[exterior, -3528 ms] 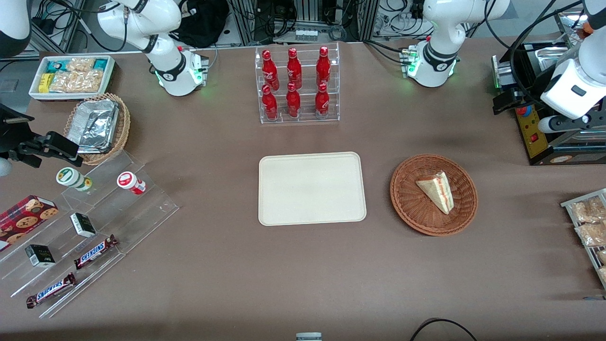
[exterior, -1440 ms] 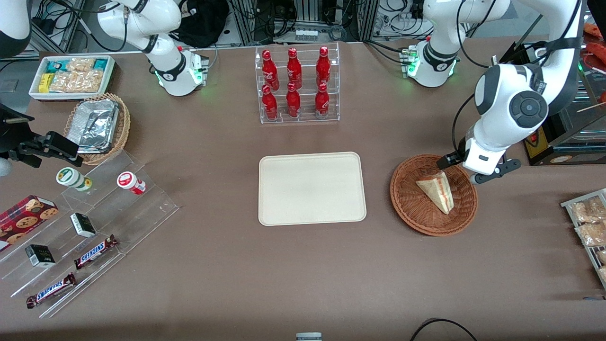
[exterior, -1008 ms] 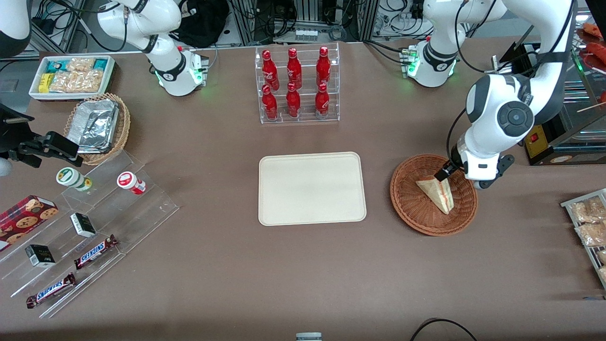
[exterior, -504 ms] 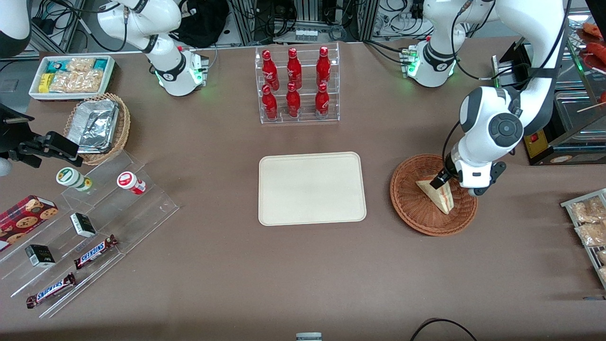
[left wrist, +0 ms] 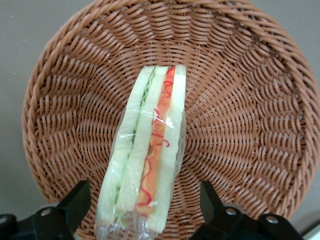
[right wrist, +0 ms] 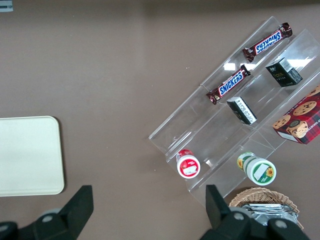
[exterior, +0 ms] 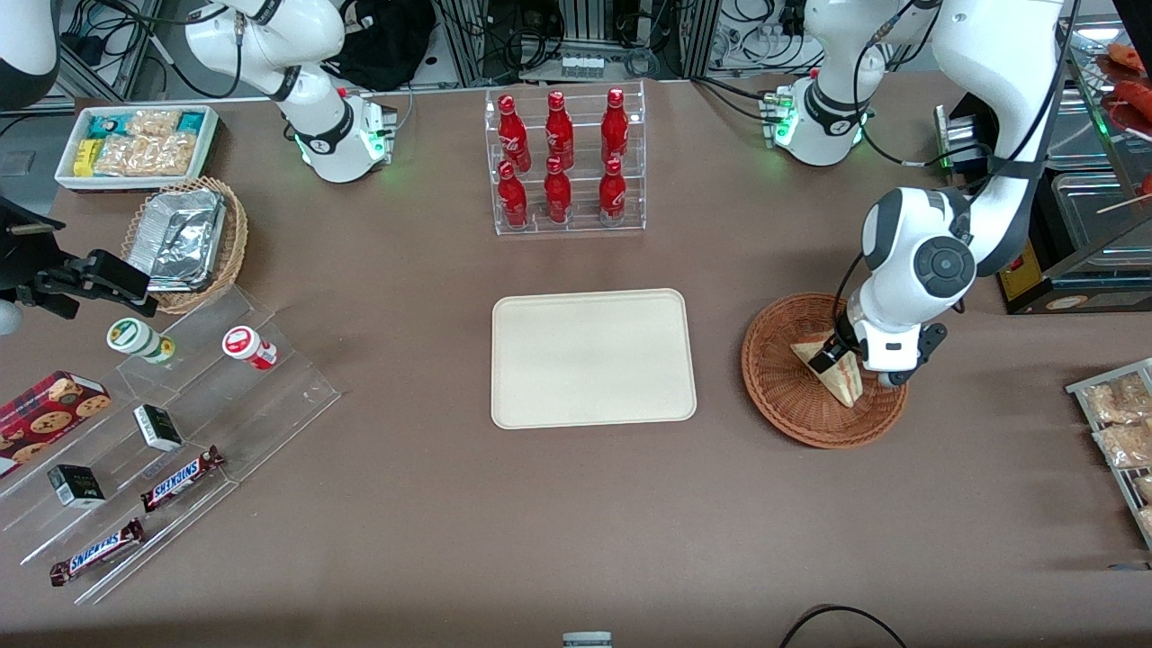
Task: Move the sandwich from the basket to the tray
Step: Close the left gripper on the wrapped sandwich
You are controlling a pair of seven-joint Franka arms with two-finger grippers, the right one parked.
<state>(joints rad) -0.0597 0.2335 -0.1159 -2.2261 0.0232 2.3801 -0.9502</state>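
Straddling the sandwich (left wrist: 147, 160) in the basket (left wrist: 240, 75) — tool (left wrist: 145, 210) spread wide, not gripping.

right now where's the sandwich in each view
Front view: the sandwich lies in the basket, partly under the gripper.
Left wrist view: the sandwich lies between the open fingers, in the basket.
Right wrist view: not in it.
Shared landmark: the basket.
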